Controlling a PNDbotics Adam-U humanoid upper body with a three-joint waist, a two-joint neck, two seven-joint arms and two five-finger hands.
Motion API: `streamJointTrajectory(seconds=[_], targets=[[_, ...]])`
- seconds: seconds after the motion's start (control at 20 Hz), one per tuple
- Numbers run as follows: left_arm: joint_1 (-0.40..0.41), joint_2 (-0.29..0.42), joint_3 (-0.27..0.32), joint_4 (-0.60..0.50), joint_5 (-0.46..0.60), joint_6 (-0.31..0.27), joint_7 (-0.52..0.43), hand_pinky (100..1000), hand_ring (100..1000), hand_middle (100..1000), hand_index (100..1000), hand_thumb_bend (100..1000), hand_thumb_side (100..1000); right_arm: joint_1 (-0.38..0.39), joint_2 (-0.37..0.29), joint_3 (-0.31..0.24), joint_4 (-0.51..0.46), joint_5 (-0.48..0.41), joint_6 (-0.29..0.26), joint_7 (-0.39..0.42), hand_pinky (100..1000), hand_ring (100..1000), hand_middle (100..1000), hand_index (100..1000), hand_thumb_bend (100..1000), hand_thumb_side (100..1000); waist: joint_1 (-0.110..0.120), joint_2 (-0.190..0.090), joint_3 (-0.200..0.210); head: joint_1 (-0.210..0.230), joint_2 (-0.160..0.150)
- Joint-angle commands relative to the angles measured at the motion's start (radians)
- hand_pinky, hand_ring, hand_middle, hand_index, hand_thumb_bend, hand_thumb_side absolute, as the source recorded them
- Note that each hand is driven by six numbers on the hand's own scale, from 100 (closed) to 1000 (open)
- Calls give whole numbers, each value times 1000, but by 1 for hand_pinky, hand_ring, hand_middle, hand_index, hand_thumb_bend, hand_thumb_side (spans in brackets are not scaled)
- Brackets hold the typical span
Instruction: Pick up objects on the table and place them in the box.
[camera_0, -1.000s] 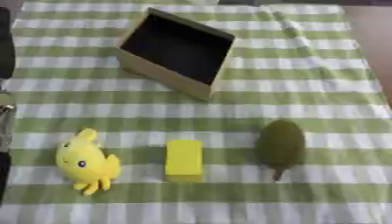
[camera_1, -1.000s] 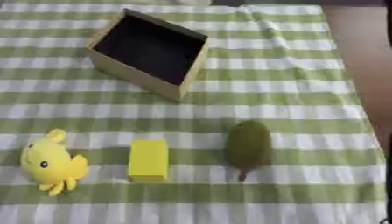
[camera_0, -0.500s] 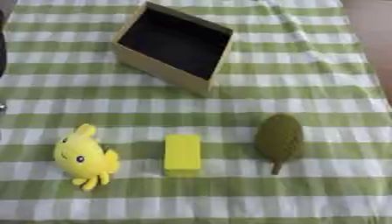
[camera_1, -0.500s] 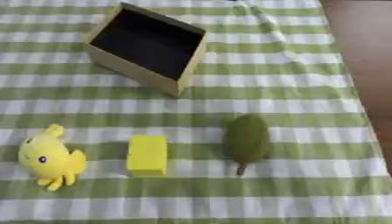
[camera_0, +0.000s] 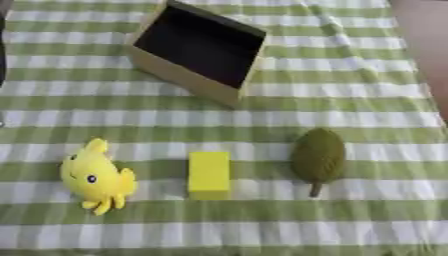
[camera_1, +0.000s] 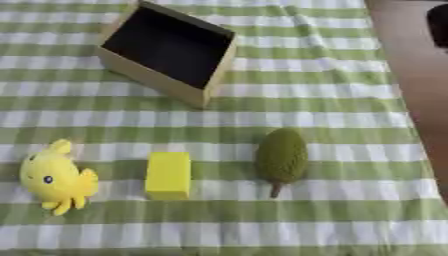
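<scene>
Three things wait in a row near the table's front edge — a yellow plush toy toward the front-left corner, a yellow block in the middle, and a green, bumpy fruit-shaped object to the right with a short stem pointing at me. The box sits well apart from them, toward the far edge and left of centre, open side up and empty as far as I can see into its dark inside.

Only a small part of each of my hands shows at the edge of the views, so I cannot say whether they are open or closed.

I judge the plush soft and light; it should squash under my fingers, so I would take it round the body, not the small legs. The block looks stiff and flat-sided, so thumb and fingers belong on its two long faces. The fruit looks rounded and rough; I would span its widest part and leave the stem alone.

Room is good — bare checked cloth lies between the row and the box. The table's right edge runs well clear of the fruit, but I would still not nudge it that way.
</scene>
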Motion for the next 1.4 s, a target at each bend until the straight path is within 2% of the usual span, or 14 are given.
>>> streamJointTrajectory(seconds=[0.05, 0.1, 0.3, 0.6, 1.15, 1.4], targets=[[-6, 35, -3, -15, 0, -1, -8, 726, 786, 749, 844, 100, 571, -36, -79, 54, -40, 84, -199, 175, 916, 1000, 786, 908, 100, 304, -15, -37, 2, -8, 6], [-5, 36, -5, -15, 0, 0, -10, 726, 786, 749, 844, 100, 571, -50, -82, 78, -47, 111, -199, 172, 923, 1000, 793, 911, 100, 356, -16, -38, 3, -11, 6], [-5, 37, -12, -15, 3, 4, -18, 726, 786, 749, 844, 100, 571, -117, -57, 170, -40, 198, -199, 176, 945, 1000, 800, 923, 100, 448, -20, -40, 8, -21, 6], [-4, 34, -18, -15, 7, 10, -27, 725, 787, 750, 843, 100, 571, -210, 23, 276, 48, 273, -199, 241, 982, 1000, 811, 950, 100, 552, -20, -41, 10, -27, 7], [0, 32, -30, -15, 10, 19, -42, 724, 788, 750, 843, 100, 571, -238, 77, 328, 127, 335, -199, 326, 1000, 1000, 813, 966, 100, 494, -20, -42, 9, -22, 13], [0, 27, -33, -15, 12, 23, -48, 724, 788, 750, 843, 100, 571, -220, 111, 341, 189, 363, -199, 388, 1000, 1000, 781, 976, 100, 393, -17, -39, 13, -24, 14]])
